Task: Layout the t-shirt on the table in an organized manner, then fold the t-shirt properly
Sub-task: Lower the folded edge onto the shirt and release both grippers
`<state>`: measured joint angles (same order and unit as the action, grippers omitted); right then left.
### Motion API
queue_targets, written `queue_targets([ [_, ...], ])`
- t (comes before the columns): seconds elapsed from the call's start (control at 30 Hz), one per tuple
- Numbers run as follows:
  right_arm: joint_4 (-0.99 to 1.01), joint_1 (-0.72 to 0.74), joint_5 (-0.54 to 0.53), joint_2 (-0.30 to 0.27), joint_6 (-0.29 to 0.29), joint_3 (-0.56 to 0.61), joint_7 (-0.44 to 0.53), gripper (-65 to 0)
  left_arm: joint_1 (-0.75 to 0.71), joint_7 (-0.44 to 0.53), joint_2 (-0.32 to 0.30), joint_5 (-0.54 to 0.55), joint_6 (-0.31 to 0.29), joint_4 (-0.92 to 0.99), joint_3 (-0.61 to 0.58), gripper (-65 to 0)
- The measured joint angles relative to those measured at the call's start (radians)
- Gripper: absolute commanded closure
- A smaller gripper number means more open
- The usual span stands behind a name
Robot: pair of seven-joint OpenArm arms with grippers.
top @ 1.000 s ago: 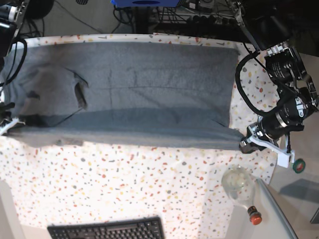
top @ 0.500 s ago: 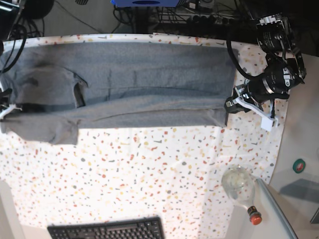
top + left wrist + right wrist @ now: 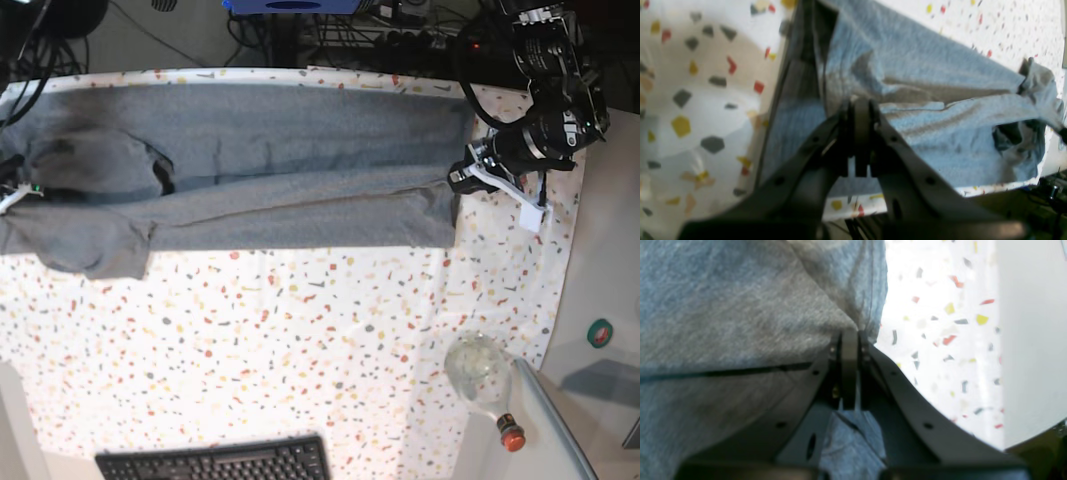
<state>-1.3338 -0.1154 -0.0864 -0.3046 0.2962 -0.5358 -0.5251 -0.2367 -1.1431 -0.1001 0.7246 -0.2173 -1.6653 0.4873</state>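
The grey t-shirt lies as a long band across the far part of the table, its near edge doubled over toward the back. My left gripper is at the shirt's right end in the base view. In the left wrist view this gripper is shut on a pinch of the t-shirt. At the base view's left edge my right gripper barely shows. Seen in the right wrist view, that gripper is shut on the t-shirt beside its edge, over the table.
A black keyboard lies at the table's near edge. A glass bottle with a red cap lies at the near right corner, next to a grey panel. Cables and equipment crowd the floor behind the far edge.
Both grippers have carried the shirt's near edge toward the far side of the table. The folded-over layer now covers more of the shirt, and the band is narrower.
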Motion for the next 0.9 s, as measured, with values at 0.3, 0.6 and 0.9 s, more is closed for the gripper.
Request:
queue_targets([
  [0.3,-0.013,-0.028,0.004,0.008,0.0,-0.003,-0.028,0.0,-0.011,0.0,-0.003,-0.005,0.0,-0.001,0.0,0.0],
  [0.6,-0.07,-0.083,0.0,0.06,0.0,-0.006,-0.047,0.0,0.001,0.001,-0.014,-0.001,0.0,0.001,0.0,0.0],
  [0.9,-0.07,-0.091,0.009,0.058,0.0,-0.008,-0.07,0.0,0.013,0.002,-0.008,-0.111,0.0,0.003,0.0,0.0],
])
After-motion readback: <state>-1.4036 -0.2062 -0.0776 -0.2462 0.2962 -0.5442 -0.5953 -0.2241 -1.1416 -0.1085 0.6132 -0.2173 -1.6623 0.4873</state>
